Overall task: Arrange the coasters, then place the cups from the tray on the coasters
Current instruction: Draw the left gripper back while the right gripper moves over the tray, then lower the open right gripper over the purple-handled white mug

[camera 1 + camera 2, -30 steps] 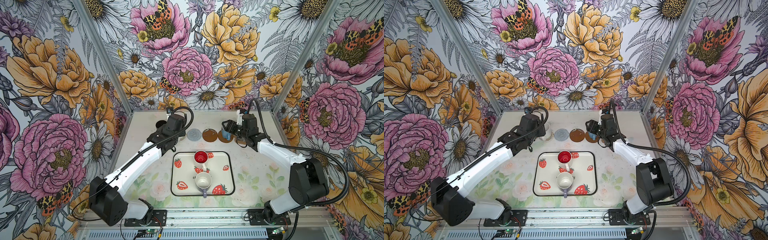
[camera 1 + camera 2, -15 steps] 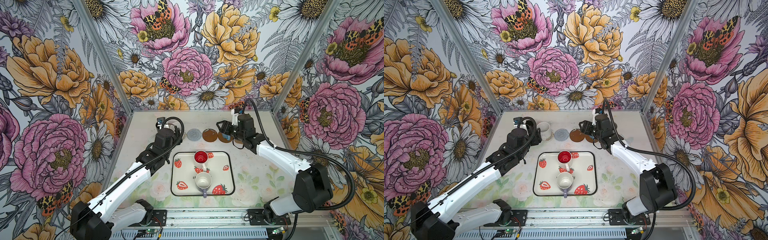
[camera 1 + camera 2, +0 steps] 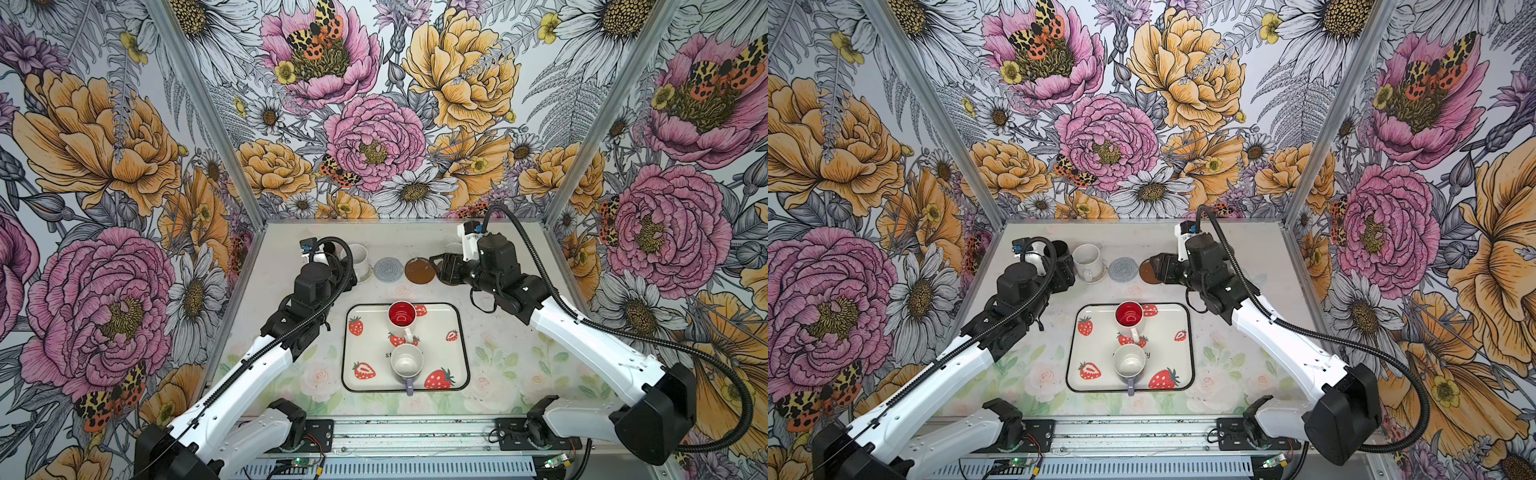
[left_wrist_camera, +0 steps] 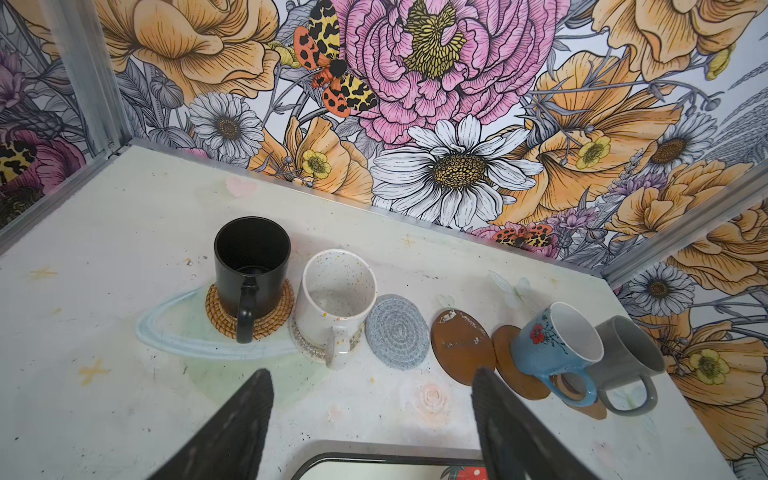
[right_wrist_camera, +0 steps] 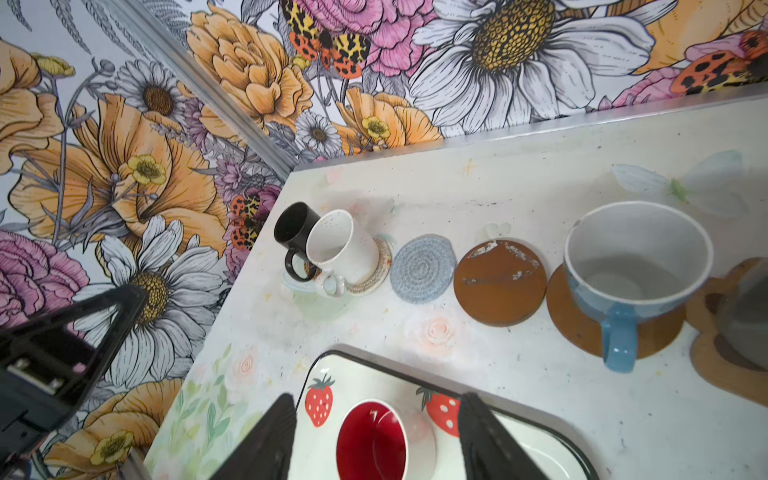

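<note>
Jaws gape wide, empty on my left gripper (image 4: 370, 376) and right gripper (image 5: 378, 399), with black mug (image 4: 251, 266), white mug (image 4: 336, 299), blue mug (image 4: 548, 345) and grey mug (image 4: 623, 357) seated on coasters, grey-blue coaster (image 4: 397, 337) and one brown coaster (image 4: 461, 347) bare, red-lined mug (image 3: 402, 319) and lilac mug (image 3: 407, 365) left in the tray (image 3: 440, 353).

I saw the table (image 3: 494, 353) carrying the tray (image 3: 440, 353) mid-front. Behind it sat a coaster row: rattan coaster (image 4: 270, 322), cream coaster (image 5: 380, 274), grey-blue coaster (image 3: 387, 270), brown coaster (image 3: 419, 271), second brown coaster (image 4: 505, 349), paw coaster (image 5: 706, 365).
</note>
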Tool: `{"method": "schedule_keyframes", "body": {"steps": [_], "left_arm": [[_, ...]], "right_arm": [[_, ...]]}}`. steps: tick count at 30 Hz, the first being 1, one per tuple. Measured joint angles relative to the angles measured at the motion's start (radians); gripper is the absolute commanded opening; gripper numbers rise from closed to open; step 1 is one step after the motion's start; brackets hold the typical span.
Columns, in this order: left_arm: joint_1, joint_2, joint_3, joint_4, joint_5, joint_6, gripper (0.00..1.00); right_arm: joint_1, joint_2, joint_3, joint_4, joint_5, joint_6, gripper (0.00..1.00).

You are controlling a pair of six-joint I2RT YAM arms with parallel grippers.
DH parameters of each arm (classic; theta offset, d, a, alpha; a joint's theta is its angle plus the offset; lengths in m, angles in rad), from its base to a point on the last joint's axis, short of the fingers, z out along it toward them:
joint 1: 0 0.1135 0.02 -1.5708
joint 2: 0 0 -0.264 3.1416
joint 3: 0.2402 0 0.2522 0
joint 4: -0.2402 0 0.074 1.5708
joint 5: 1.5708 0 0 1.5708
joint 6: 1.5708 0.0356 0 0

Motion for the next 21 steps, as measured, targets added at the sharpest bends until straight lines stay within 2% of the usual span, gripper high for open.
{"method": "schedule_keyframes", "body": {"steps": [9, 21], "left_arm": [[0.022, -0.028, -0.032, 0.010, 0.034, -0.002, 0.78], [0.027, -0.072, -0.049, 0.014, 0.065, -0.005, 0.79]], "right_arm": [[0.211, -0.058, -0.002, -0.258, 0.105, 0.017, 0.61], [0.509, -0.077, -0.087, -0.415, 0.227, 0.203, 0.60]]}}
